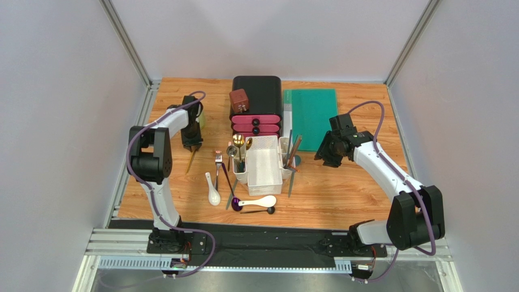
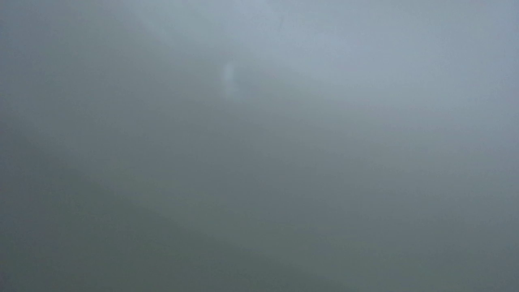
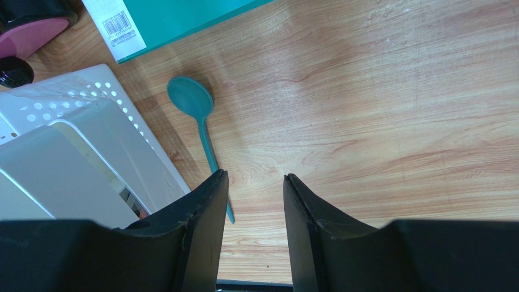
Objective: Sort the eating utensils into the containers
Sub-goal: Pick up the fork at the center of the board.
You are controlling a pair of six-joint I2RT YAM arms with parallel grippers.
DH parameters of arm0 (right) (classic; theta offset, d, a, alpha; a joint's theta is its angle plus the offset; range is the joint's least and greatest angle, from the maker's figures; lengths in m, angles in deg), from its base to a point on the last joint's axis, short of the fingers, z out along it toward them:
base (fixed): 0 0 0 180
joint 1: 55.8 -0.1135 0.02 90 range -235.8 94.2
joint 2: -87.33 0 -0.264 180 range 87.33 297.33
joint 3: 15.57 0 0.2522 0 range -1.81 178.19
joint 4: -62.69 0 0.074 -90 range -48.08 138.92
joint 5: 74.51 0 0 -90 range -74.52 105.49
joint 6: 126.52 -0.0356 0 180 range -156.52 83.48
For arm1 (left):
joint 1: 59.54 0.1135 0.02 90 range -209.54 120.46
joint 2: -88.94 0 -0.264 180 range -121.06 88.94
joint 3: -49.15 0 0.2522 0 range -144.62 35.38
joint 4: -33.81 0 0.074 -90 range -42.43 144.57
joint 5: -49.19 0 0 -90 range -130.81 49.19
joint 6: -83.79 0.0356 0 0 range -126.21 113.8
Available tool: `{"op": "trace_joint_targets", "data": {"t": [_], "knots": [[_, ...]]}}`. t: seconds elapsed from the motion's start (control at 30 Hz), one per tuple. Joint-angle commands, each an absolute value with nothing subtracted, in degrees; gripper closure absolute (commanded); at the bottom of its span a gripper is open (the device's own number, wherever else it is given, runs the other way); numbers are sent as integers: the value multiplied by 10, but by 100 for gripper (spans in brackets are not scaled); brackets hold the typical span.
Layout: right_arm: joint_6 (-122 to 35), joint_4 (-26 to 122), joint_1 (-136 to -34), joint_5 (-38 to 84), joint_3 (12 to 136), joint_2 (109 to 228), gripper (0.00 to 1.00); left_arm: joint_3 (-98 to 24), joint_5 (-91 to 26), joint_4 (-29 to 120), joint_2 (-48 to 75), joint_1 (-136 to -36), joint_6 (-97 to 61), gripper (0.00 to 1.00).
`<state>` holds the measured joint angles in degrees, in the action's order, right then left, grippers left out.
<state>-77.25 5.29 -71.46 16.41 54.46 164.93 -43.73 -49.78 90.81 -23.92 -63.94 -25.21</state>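
The white caddy (image 1: pixel 263 163) stands mid-table; its left side bin holds gold and silver utensils (image 1: pixel 239 148) and its right side bin holds chopsticks (image 1: pixel 293 153). A fork (image 1: pixel 217 162), two white ceramic spoons (image 1: pixel 212 190) (image 1: pixel 259 201), a purple spoon (image 1: pixel 234 201) and a black spoon (image 1: pixel 260 210) lie left of and in front of it. My left gripper (image 1: pixel 193 146) points down at the top end of a wooden chopstick (image 1: pixel 190 162); the left wrist view is only grey blur. My right gripper (image 3: pixel 254 179) is open and empty, just right of the caddy (image 3: pixel 91 158) and a teal spoon (image 3: pixel 204 131).
A black-and-pink drawer box (image 1: pixel 256 104) with a small brown box (image 1: pixel 239 100) on it stands behind the caddy. A teal board (image 1: pixel 312 117) lies to its right, seen too in the right wrist view as a teal board (image 3: pixel 183 18). Grey walls enclose the table.
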Motion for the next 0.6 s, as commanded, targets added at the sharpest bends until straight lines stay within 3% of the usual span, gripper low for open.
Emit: {"op": "trace_joint_targets", "data": {"t": [0.0, 0.17, 0.57], "knots": [[-784, 71, -712, 165, 540, 1641, 57, -416, -484, 905, -193, -635, -242, 57], [-787, 72, -712, 170, 540, 1639, 57, -423, -483, 905, -186, -633, -237, 50], [-787, 65, -712, 166, 542, 1627, 57, -433, -484, 903, -183, -624, -241, 50]]}}
